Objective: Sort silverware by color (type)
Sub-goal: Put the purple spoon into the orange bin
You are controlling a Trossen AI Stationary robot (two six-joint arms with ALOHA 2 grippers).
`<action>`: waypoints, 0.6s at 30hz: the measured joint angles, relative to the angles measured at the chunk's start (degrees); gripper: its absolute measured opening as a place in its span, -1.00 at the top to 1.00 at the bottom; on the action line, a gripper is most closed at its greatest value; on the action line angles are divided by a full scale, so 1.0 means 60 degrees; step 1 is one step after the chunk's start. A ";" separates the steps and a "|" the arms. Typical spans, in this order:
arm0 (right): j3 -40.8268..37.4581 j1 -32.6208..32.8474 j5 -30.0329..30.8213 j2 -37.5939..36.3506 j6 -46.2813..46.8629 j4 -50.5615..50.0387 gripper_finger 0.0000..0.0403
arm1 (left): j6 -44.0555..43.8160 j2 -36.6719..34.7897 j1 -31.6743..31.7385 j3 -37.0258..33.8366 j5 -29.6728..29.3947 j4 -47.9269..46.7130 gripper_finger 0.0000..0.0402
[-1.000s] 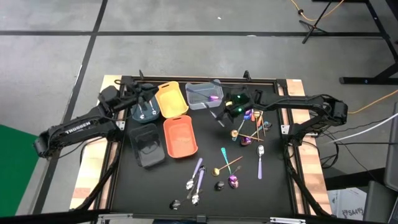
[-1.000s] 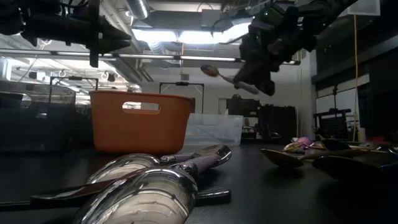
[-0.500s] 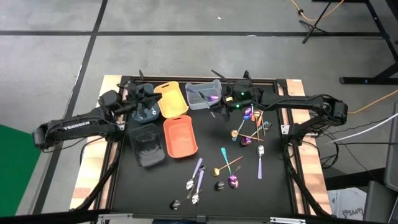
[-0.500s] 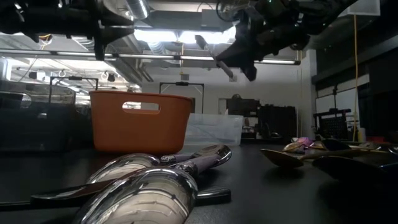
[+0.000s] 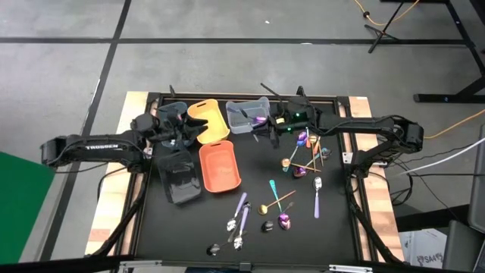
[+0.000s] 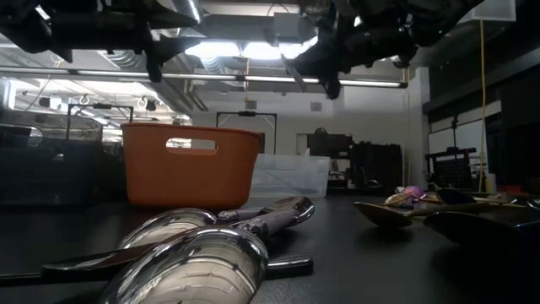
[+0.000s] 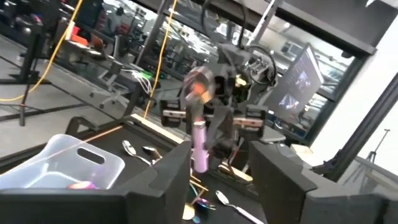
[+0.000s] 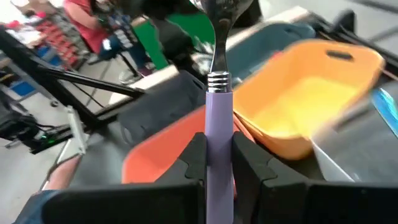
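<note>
Right gripper (image 8: pixel 217 163): your fingers are clamped on a spoon (image 8: pixel 217 134) by its lilac handle, bowl pointing away from the wrist. In the high view you find this gripper (image 5: pixel 270 129) in the upper middle of the frame, at the right edge of the clear bin (image 5: pixel 244 117), which has a purple piece lying in it.

Left gripper (image 5: pixel 179 127): your fingers (image 7: pixel 281 177) stand partly open with nothing between them. In the high view it sits upper left, over the bin cluster beside the yellow bin (image 5: pixel 209 120).

Orange bin (image 5: pixel 219 166): centre left, just below the yellow one. Dark bin (image 5: pixel 179 176) to its left.

Loose silverware (image 5: pixel 301 161): a crossed heap in gold, purple and silver right of centre; a second scatter (image 5: pixel 241 215) toward the lower middle, on the black table (image 5: pixel 318 231).
</note>
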 joint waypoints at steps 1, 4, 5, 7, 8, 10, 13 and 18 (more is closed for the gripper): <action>0.0000 0.0100 0.0000 0.0000 0.0001 0.0188 0.83 | 0.0062 0.0212 -0.0081 0.0000 -0.0104 0.0232 0.20; 0.0000 0.0415 0.0247 0.0000 -0.0003 0.0610 0.83 | 0.0087 0.0867 -0.0343 0.0000 -0.0523 0.1083 0.22; 0.0000 0.0520 0.0540 0.0000 -0.0006 0.0694 0.83 | 0.0098 0.1078 -0.0426 0.0000 -0.0636 0.1319 0.23; 0.0004 0.0710 0.1190 -0.0001 -0.0011 0.0796 0.83 | 0.0105 0.1504 -0.0570 0.0000 -0.0758 0.1857 0.25; 0.0004 0.0790 0.1470 0.0000 -0.0017 0.0789 0.83 | 0.0105 0.1709 -0.0634 0.0000 -0.0779 0.2120 0.26; 0.0004 0.0920 0.1860 0.0000 -0.0019 0.0765 0.83 | 0.0105 0.2100 -0.0765 0.0000 -0.0780 0.2555 0.27; 0.0004 0.1094 0.2183 0.0000 -0.0018 0.0771 0.83 | 0.0105 0.2643 -0.0962 0.0000 -0.0886 0.3167 0.29; 0.0004 0.1156 0.2262 0.0000 -0.0015 0.0768 0.83 | 0.0105 0.3468 -0.1263 0.0000 -0.1350 0.4043 0.29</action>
